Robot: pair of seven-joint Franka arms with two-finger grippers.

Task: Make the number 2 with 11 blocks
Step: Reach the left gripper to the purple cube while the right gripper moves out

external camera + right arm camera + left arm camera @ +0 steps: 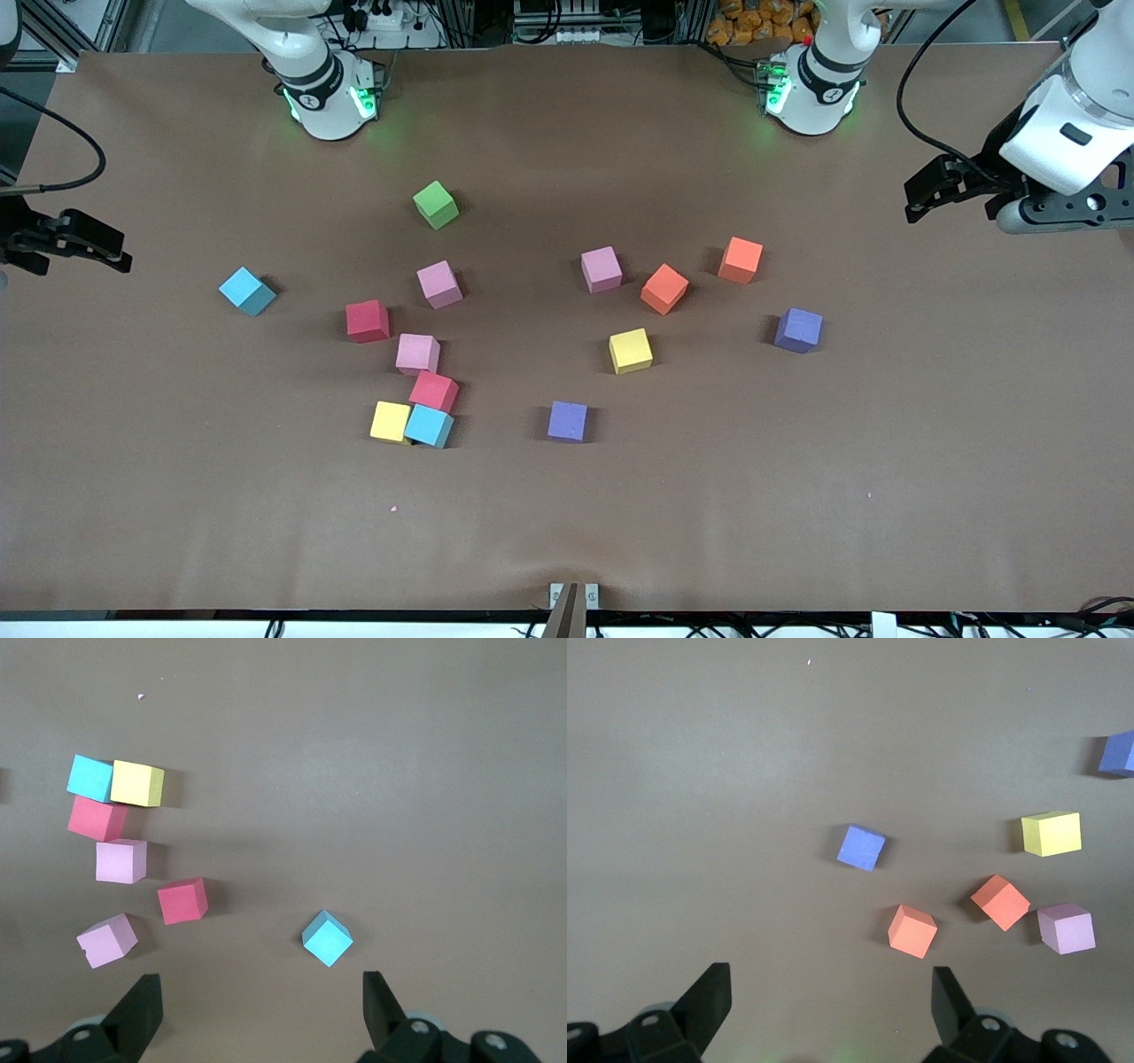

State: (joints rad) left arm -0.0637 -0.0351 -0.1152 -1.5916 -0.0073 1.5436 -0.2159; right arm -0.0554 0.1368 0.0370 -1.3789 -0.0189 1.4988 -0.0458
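A brown paper-covered table (567, 532) fills the scene, with both robot bases along its edge farthest from the front camera and cubes scattered loosely over its middle. The left gripper (926, 190) hangs over the table's left-arm end with its jaws spread wide and nothing between them; its fingers (709, 997) show well apart in the left wrist view. The right gripper (84, 244) hangs over the right-arm end, jaws likewise released and empty, its fingers (142, 1010) also far apart. Counted, the blocks (567, 337) number fourteen cubes: three pink, two red, two yellow, two orange, two purple, two light blue, and one green cube (436, 205) lying nearest the bases. No digit is formed; the blocks lie mostly apart. Toward the right arm's end, a yellow, a light blue, a red and a pink cube (417, 354) sit in a touching cluster, with another light blue cube (247, 291) well apart. Toward the left arm's end lie the orange pair, a pink, a yellow and a purple cube (798, 330). Both arms wait, drawn back to the table's ends, wrists bent so the grippers look over the cubes.
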